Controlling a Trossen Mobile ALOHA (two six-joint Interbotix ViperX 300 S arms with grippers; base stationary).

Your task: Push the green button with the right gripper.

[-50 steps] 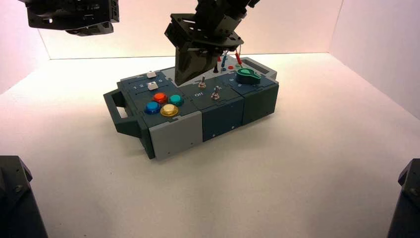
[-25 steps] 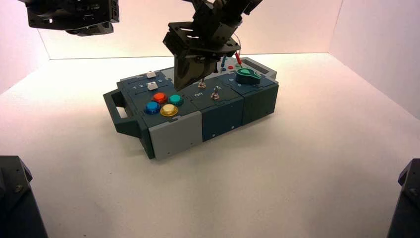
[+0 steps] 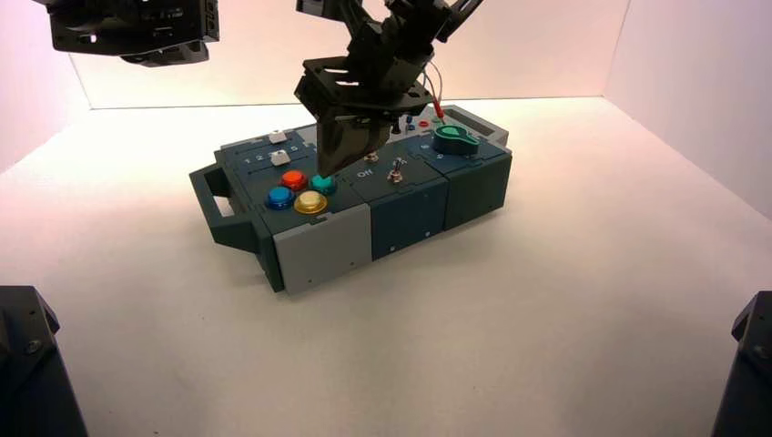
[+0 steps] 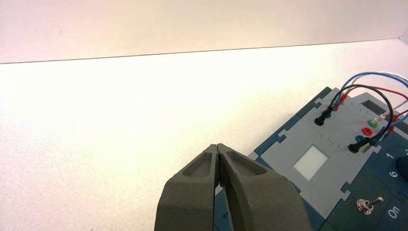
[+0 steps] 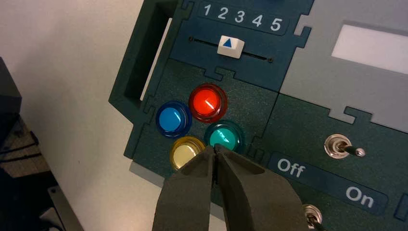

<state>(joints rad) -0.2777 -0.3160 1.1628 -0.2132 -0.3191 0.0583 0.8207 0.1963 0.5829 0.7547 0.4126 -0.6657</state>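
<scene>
The green button is a teal dome on the box's dark panel, beside the red button, blue button and yellow button. In the high view the green button sits right under my right gripper. My right gripper is shut, its closed tips over the green button's near edge; I cannot tell if they touch it. My left gripper is shut and empty, held high at the far left above the box's back corner.
The box stands turned on the white table. A white slider sits under the numbers 1 to 5. A toggle switch stands above the Off and On lettering. A dark-green knob and plugged wires lie farther along.
My right gripper has moved down to the green button. The left arm has not moved.
</scene>
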